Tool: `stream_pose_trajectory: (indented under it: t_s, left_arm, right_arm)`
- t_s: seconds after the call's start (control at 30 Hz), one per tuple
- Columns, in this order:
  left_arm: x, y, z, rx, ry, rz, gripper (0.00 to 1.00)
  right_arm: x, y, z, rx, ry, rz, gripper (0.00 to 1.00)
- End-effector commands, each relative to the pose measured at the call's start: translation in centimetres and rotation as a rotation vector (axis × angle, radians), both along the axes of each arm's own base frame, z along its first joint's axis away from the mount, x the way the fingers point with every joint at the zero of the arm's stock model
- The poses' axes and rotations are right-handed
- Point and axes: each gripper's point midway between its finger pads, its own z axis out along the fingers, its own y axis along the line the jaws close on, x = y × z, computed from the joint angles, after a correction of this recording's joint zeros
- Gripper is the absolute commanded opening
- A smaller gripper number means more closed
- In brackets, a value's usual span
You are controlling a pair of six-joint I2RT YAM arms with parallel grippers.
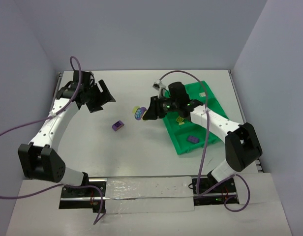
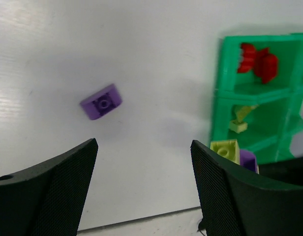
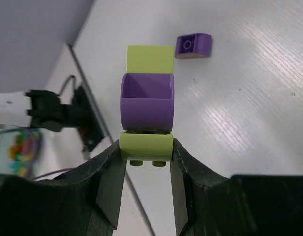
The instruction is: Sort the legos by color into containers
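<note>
1. White table (image 1: 132, 98): bearing everything, both arm bases at its near edge.
2. Green tray (image 1: 215, 103): on the right side, set askew. Red bricks (image 2: 257, 61) in one compartment, yellow-green bricks (image 2: 238, 125) in the next, one purple piece (image 1: 192, 139) in a near compartment.
3. Left gripper (image 2: 144, 143): fingers spread wide, nothing between them, over the far left of the table.
4. Right gripper (image 3: 146, 147): clamped on the end piece of a stack (image 3: 146, 105) (yellow-green, purple, yellow-green), just left of the tray.
5. Loose purple brick (image 1: 117, 126): lying on the table between the two grippers, apart from both.
</note>
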Motion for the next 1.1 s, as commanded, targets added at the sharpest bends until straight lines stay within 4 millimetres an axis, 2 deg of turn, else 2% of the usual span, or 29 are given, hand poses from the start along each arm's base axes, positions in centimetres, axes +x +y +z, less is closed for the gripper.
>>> stream_pose_trajectory:
  t_s: [0.0,0.1,0.17,0.23,0.37,0.5,0.6,0.83,1.07]
  left_arm:
    - [-0.7,-3.7,5.3,-0.205,-0.276,-0.214,0.83]
    - [-2.4,-6.4,6.9,-0.361,-0.380,-0.368,0.83]
    - [-4.2,-7.8,6.7,-0.473,-0.373,-0.454,0.84]
    - [-4.6,-8.7,7.7,-0.532,-0.442,-0.520,0.83]
    - [-6.1,-9.9,8.2,-0.611,-0.469,-0.622,0.84]
    - [-7.1,-10.6,8.9,-0.660,-0.491,-0.686,0.84]
    - [-8.3,-11.0,9.7,-0.724,-0.513,-0.735,0.80]
    - [-9.4,-11.4,10.3,-0.746,-0.528,-0.802,0.75]
    - [-10.0,-11.3,11.1,-0.751,-0.544,-0.832,0.79]
  right_arm:
    - [-2.0,-0.2,6.6,0.333,0.127,0.112,0.07]
    - [-2.4,-0.2,9.0,0.429,0.136,0.154,0.07]
    - [-3.0,-0.2,10.4,0.482,0.149,0.183,0.07]
    - [-3.3,-0.2,11.5,0.514,0.140,0.204,0.07]
    - [-3.5,-0.2,13.0,0.554,0.125,0.224,0.06]
    - [-3.6,-0.1,13.3,0.577,0.140,0.243,0.06]
    - [-3.7,0.0,13.1,0.586,0.156,0.244,0.06]
    - [-3.6,0.0,13.3,0.593,0.153,0.237,0.06]
    - [-3.2,0.1,13.3,0.594,0.154,0.232,0.06]
